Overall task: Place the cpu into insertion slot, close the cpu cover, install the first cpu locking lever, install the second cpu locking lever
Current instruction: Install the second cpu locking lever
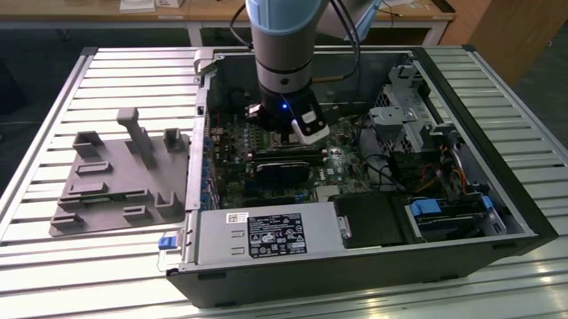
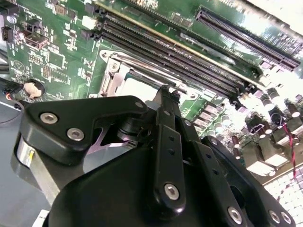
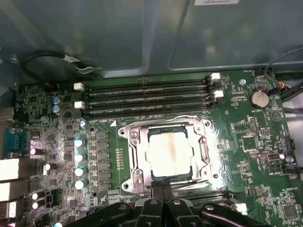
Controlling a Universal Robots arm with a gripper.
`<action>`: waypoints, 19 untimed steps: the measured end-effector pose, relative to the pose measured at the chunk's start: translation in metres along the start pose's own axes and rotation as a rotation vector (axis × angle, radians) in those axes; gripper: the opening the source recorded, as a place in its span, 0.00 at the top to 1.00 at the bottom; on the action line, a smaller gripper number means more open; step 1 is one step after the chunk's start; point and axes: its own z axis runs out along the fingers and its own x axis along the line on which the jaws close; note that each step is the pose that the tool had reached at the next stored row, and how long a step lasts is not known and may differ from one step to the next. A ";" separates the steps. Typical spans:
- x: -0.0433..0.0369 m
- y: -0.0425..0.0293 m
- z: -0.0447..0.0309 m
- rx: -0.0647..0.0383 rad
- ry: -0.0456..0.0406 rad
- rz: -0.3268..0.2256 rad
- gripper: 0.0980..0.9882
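Pincer [image 3: 163, 189] hovers beside flat, face-up cpu [image 3: 169, 155] under cpu cover [image 3: 133, 156].

Dim computer case [image 1: 355, 266] interior; glare whitens the cpu [image 3: 169, 153].

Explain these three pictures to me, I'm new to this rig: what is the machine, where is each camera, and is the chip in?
The exterior view looks from off the arm at an open black computer case on a slatted metal table, beside a grey moulded parts tray. The pale blue robot arm reaches down into the case. Both wrist views ride on the arm, looking past its black gripper at the green motherboard. The silvery square cpu sits in the metal-rimmed insertion slot, with the silvery cpu cover closed around it.
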 end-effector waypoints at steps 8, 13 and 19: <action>-0.0049 0.0090 0.0027 0.016 -0.0018 -0.001 1.00; -0.0116 0.0128 0.0043 0.023 -0.0024 -0.002 1.00; -0.0131 0.0228 0.0069 0.047 -0.0050 -0.004 1.00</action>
